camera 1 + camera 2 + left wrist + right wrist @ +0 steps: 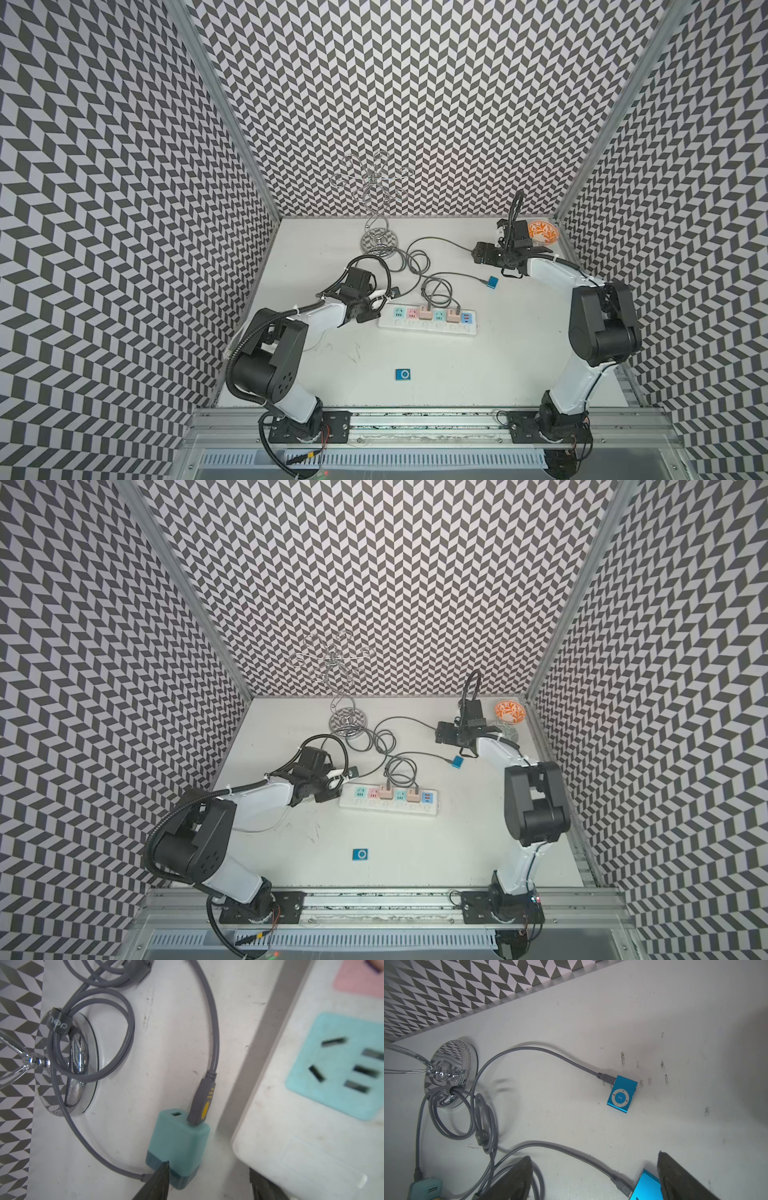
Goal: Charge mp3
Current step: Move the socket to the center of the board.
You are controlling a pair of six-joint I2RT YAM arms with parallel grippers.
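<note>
One blue mp3 (403,374) (360,854) lies loose near the table's front with no cable in it. A second mp3 (493,282) (646,1186) has a grey cable (571,1152) plugged in and lies by one finger of my open right gripper (594,1155) (478,253). A third mp3 (622,1097), also cabled, lies further off. My left gripper (208,1167) (386,297) is open over a teal charger (180,1142) with a cable plug in it, lying beside the white power strip (428,328) (311,1126). One finger overlaps the charger; the other stands apart from it.
Two beige chargers (424,311) sit plugged into the strip. Coiled grey cables (409,264) lie by a chrome wire stand (378,243) at the back. An orange patterned bowl (541,231) sits in the back right corner. Patterned walls close three sides.
</note>
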